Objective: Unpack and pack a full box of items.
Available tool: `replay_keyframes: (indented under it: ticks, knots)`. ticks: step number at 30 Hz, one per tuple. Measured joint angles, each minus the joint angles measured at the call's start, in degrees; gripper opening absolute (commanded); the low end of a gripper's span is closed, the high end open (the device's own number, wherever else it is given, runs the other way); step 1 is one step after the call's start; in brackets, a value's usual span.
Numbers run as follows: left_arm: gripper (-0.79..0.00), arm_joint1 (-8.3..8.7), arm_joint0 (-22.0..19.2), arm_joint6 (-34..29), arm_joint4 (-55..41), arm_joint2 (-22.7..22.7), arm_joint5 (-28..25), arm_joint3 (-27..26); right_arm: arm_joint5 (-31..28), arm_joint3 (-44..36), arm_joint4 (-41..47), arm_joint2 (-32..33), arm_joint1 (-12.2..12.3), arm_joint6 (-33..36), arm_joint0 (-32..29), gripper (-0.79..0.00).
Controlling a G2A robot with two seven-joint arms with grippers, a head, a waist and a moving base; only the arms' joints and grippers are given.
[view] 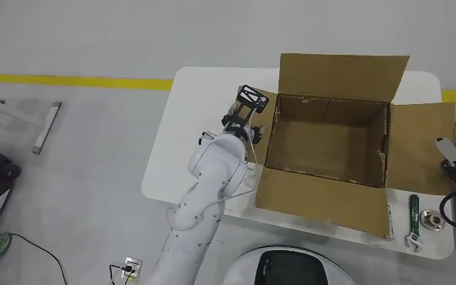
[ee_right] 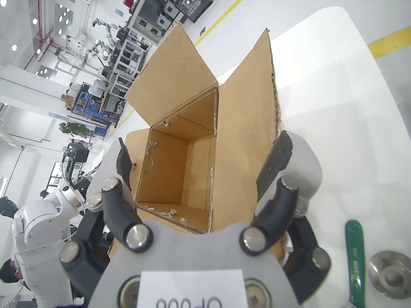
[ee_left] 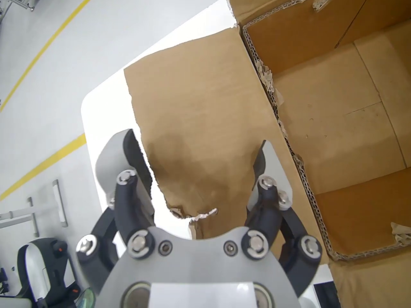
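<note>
Two pairs spread: holds left jaws above the open box's torn flap, right jaws near wrench and flange on worktop.

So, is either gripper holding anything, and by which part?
Nothing is held. The left gripper stands open over the torn flap of the cardboard box; the right gripper is open too, empty.

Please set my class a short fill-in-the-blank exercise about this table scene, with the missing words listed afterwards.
1. The cardboard box on the table is ___ inside.
2. The wrench lying beside the box has a ___ handle.
3. The left end effector is above a flap of the box, with its fingers ___.

Missing words: empty; green; open.
</note>
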Motion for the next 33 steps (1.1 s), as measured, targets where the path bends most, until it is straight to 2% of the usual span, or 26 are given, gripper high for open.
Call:
replay_keyframes:
  ticks: [5, 14, 19, 21, 26, 33]
  knots:
    - [0.000, 0.01, 0.7, 0.8, -1.2, -0.8, 0.4, -1.3, 0.6, -0.4, -1.7, 0.0, 0.0, -0.2, -0.3, 0.000]
    - [0.000, 0.04, 1.0, 2.7, 2.6, -0.8, 2.8, 1.2, 0.3, -0.6, -1.5, -0.6, 0.0, -0.4, -0.2, 0.000]
    - [0.000, -0.03, 1.1, 2.4, 3.2, -0.9, 3.1, 0.7, 0.1, -0.6, -1.4, -0.6, 0.0, -0.5, -0.5, 0.000]
    - [0.000, -0.04, 1.4, 2.3, 2.9, -1.2, 3.2, -0.8, -0.2, -0.6, -1.5, -0.5, 0.1, -0.4, -0.4, 0.000]
    - [0.000, 0.30, 3.7, 1.1, 1.2, -3.7, 2.6, -8.3, -1.8, -0.6, -2.0, -0.5, 0.2, -0.5, 0.3, 0.000]
    - [0.000, 1.44, 10.1, -4.0, -0.5, -8.6, -3.1, -21.1, -2.6, -0.6, -2.0, -0.7, 0.4, 0.1, 1.2, 0.000]
